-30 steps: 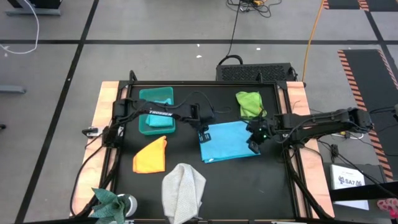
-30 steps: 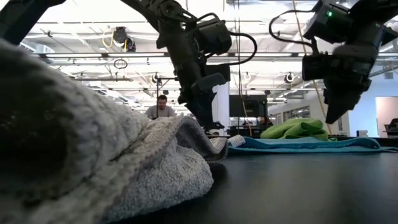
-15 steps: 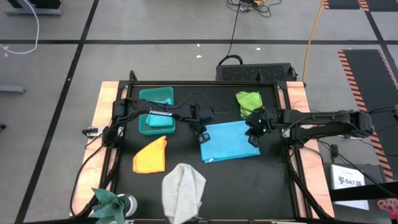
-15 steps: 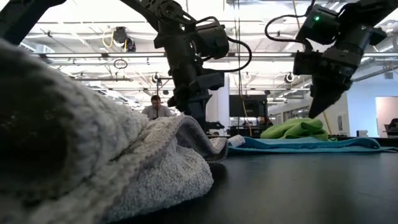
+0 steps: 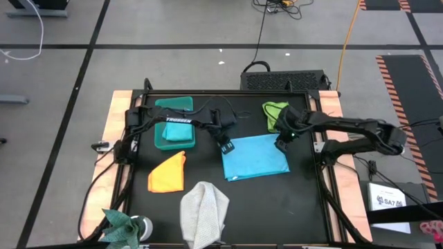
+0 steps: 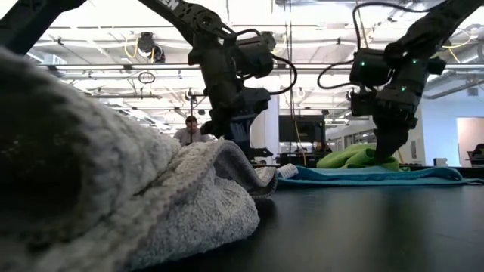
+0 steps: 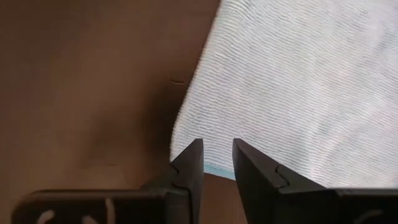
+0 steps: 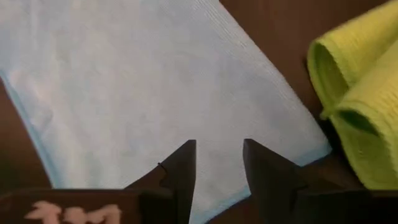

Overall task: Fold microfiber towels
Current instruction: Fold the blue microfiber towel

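Note:
A light blue towel [image 5: 255,158] lies spread flat on the black table. My left gripper [image 7: 216,144] is open and stands over the towel's far left corner [image 7: 186,134]. My right gripper [image 8: 217,144] is open over the towel [image 8: 143,81] near its far right corner. Both point down. A crumpled lime green towel [image 5: 275,114] lies just beyond that corner. An orange-yellow towel [image 5: 168,173] lies at the left and a light grey towel [image 5: 204,211] at the near edge. A teal towel [image 5: 174,106] lies in a teal bin [image 5: 173,135].
The teal bin stands at the far left, close to my left arm. A green leafy thing [image 5: 121,223] sits at the near left corner. In the low view the grey towel [image 6: 113,196] fills the foreground, and a person [image 6: 190,132] shows in the room behind.
My right gripper has moved along the blue towel's right edge toward the table's far edge, as far as the towel's far right corner. The blue towel has stayed flat where it was.

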